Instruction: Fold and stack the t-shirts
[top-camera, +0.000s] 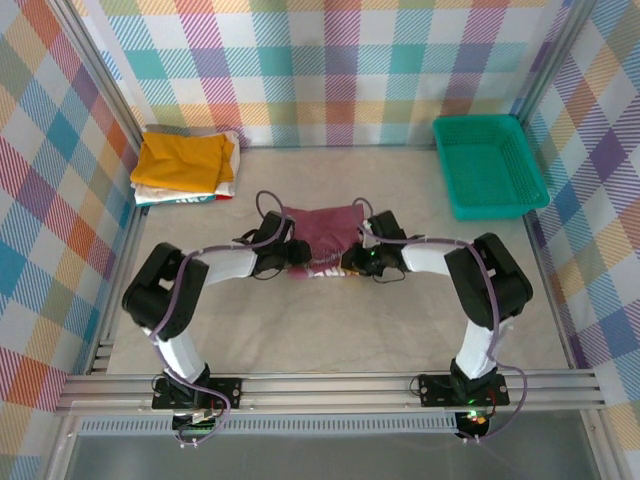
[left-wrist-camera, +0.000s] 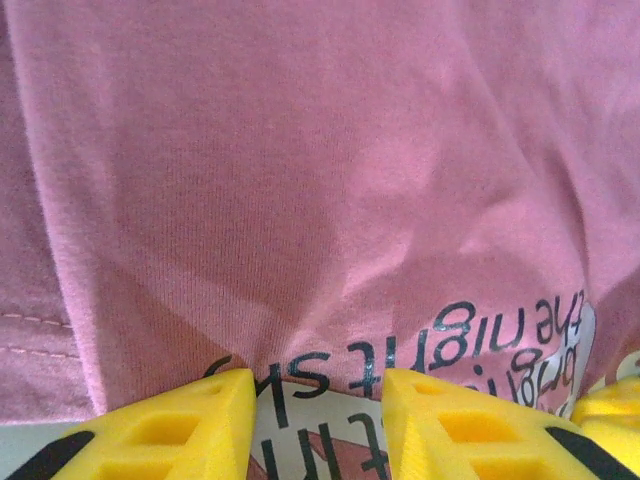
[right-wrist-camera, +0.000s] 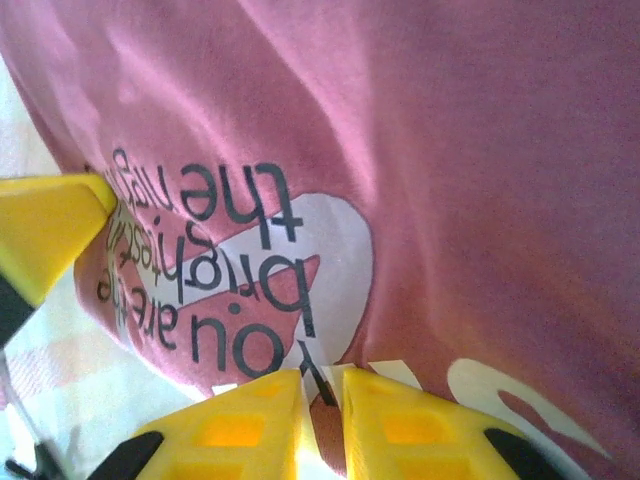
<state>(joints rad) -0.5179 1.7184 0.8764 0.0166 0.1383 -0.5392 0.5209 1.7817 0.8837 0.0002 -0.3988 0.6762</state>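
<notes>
My right gripper (right-wrist-camera: 322, 388) is almost closed, pinching the printed hem of the soft, fine-knit maroon t-shirt (right-wrist-camera: 480, 150). My left gripper (left-wrist-camera: 320, 392) straddles that hem with its fingers part-way apart, and I cannot tell if it grips. The shirt lies wrinkled mid-table. A folded mustard t-shirt (top-camera: 185, 160) sits at the far left.

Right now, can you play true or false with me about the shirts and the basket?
1. The maroon shirt lies in the middle of the table. True.
2. The basket stands at the far left. False: it stands at the far right.
3. The left gripper and the right gripper are both at the maroon shirt's near edge. True.
4. A yellow shirt lies in the basket. False: the yellow shirt tops the folded pile at the far left.
</notes>
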